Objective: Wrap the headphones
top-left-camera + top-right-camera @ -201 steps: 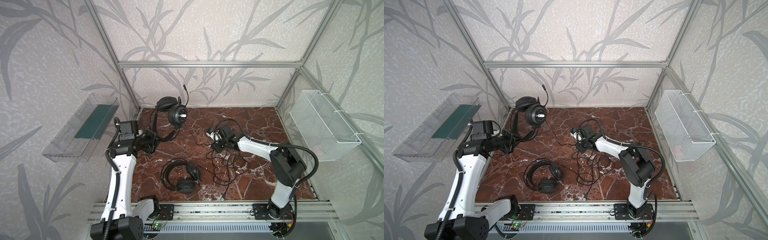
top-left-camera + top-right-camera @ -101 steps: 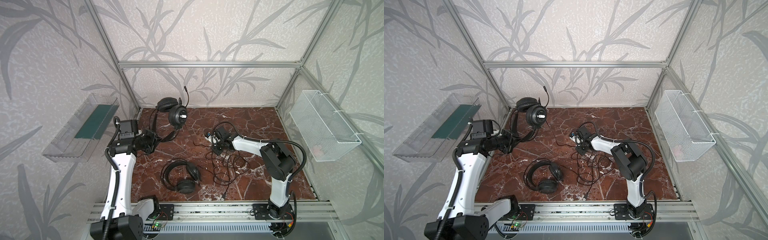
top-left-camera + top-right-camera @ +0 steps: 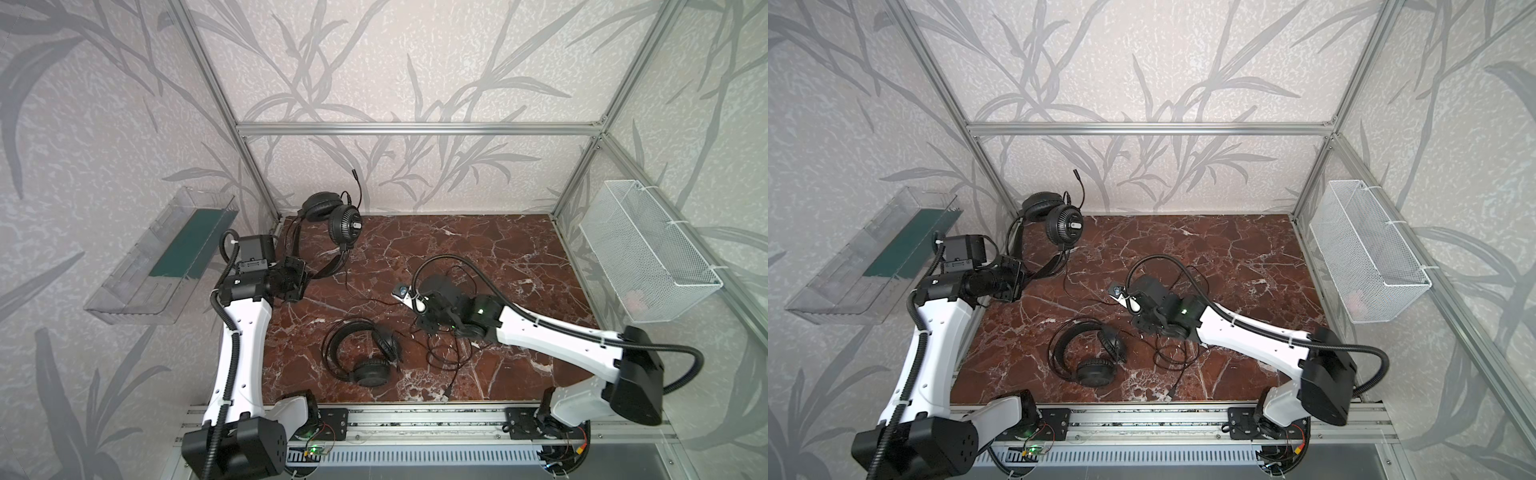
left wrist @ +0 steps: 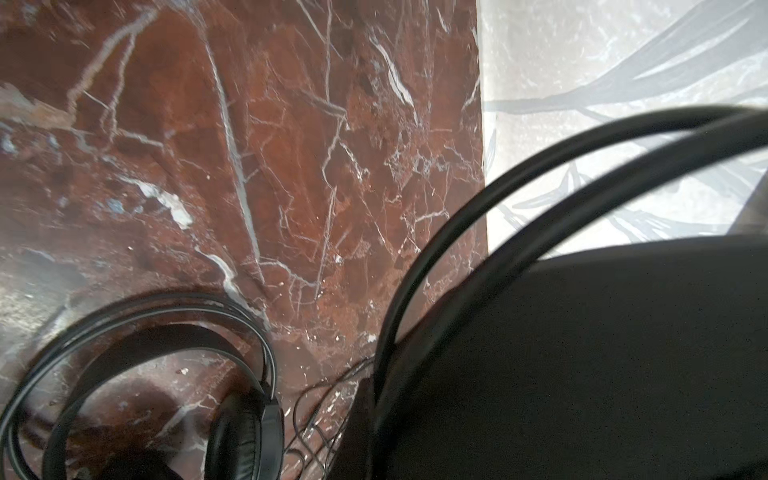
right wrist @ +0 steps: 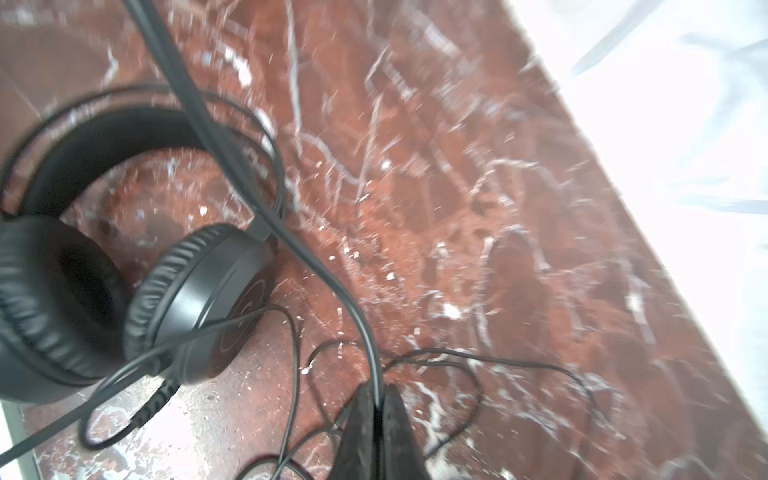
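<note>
One pair of headphones hangs in the air at the back left. My left gripper is shut on its thin headband, and its ridged earcup faces forward. Another pair of headphones lies flat on the marble table near the front middle. To its right, my right gripper is shut on a black cable. That cable rises from the jaws and crosses above the lying pair. Loose cable loops lie under the right wrist.
A clear plastic bin hangs on the left wall and a white wire basket on the right wall. The aluminium base rail runs along the table's front edge. A cable plug lies near that edge.
The right gripper has shut on the cable. Its wrist has shifted slightly toward the front and its elbow has swung out to the right. The left arm still holds the headset up.
</note>
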`<act>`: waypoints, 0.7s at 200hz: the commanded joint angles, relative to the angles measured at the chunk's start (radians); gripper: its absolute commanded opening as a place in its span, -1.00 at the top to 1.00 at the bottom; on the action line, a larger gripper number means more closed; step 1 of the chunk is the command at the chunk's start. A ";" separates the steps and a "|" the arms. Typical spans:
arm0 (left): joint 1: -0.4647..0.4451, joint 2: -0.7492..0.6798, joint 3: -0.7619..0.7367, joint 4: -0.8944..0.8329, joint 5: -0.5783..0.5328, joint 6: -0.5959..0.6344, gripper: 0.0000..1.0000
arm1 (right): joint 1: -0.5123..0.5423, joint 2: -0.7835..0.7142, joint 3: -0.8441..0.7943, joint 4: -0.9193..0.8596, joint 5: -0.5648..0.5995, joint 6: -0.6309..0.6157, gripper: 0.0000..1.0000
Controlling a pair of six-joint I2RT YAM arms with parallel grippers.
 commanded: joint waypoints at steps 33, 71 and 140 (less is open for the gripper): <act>-0.003 0.006 0.045 0.038 -0.020 0.050 1.00 | 0.018 -0.133 -0.043 -0.041 -0.151 -0.018 1.00; -0.074 0.071 0.153 -0.021 -0.107 0.178 1.00 | 0.140 -0.094 0.156 -0.315 -0.030 -0.125 1.00; -0.336 0.191 0.216 -0.094 -0.223 0.506 1.00 | 0.231 -0.028 0.520 -0.446 0.369 -0.427 1.00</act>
